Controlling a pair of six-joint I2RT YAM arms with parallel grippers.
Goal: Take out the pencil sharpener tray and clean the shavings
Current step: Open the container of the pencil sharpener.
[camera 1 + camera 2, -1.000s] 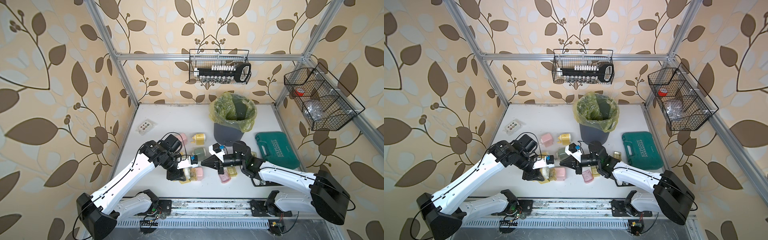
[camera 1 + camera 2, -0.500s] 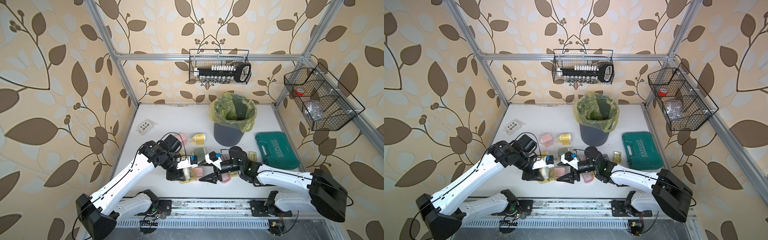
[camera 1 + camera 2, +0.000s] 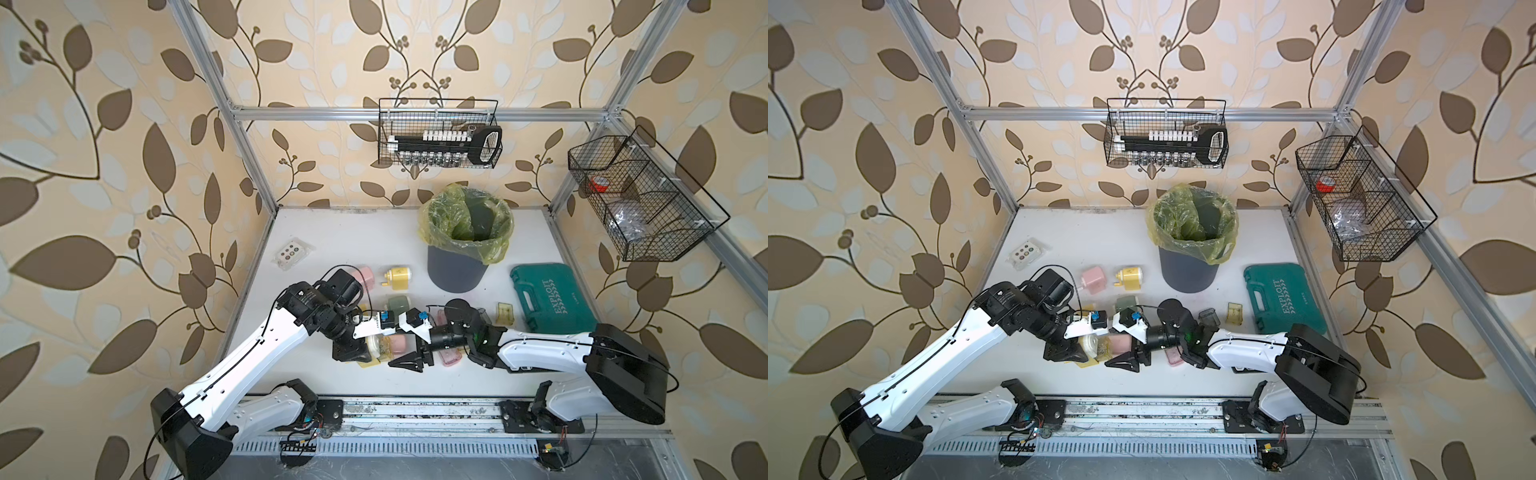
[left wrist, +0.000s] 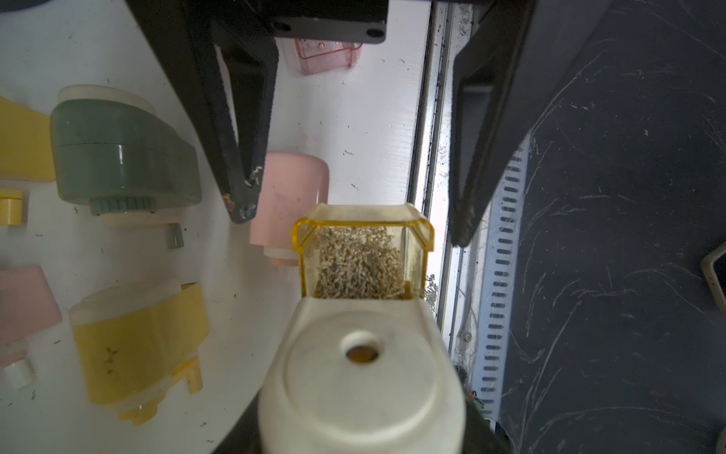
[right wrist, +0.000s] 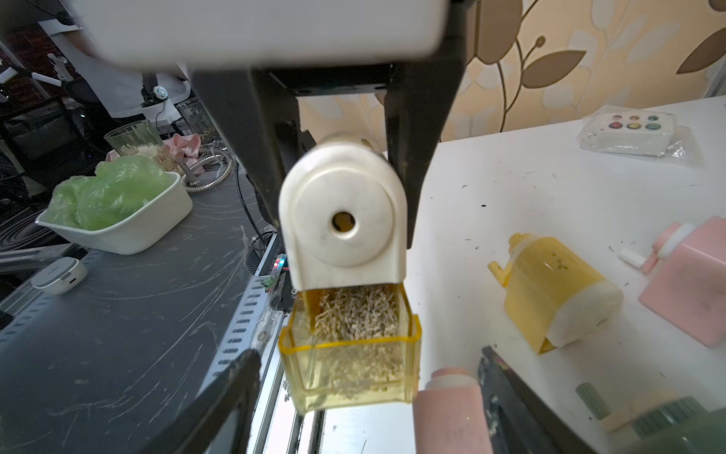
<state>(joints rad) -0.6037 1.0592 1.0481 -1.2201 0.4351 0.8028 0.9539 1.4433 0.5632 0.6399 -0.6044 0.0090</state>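
A: Which step is in hand now?

B: The taking out of the tray, I think. The left gripper [image 3: 365, 351] has its jaws closed on the body of the pencil sharpener [image 5: 365, 220]. It holds it in the lower centre of both top views, near the front edge of the worktop [image 3: 353, 232]. The yellow tray [image 5: 349, 377] seems partly out of the base, with the shavings [image 4: 359, 263] inside it.

A: And the right gripper [image 4: 351, 224]?

B: Its jaws stand wide, one at each side of the tray's free end. They hold nothing, and I see no contact yet.

A: Which way does the tray point?

B: Its free end points to the right gripper, away from the face with the pencil hole. The long axis runs, as I judge, along the line between the two grippers. The open side shows to both wrist cameras, so it is probably upward.

A: What does the next move ask?

B: The right jaws should close on the two side walls and pull straight along this axis, while the left grip is firm. The tray must be level, otherwise shavings fall. Afterwards it goes to the bin [image 3: 457, 270], in the upper middle of the top views, well apart.
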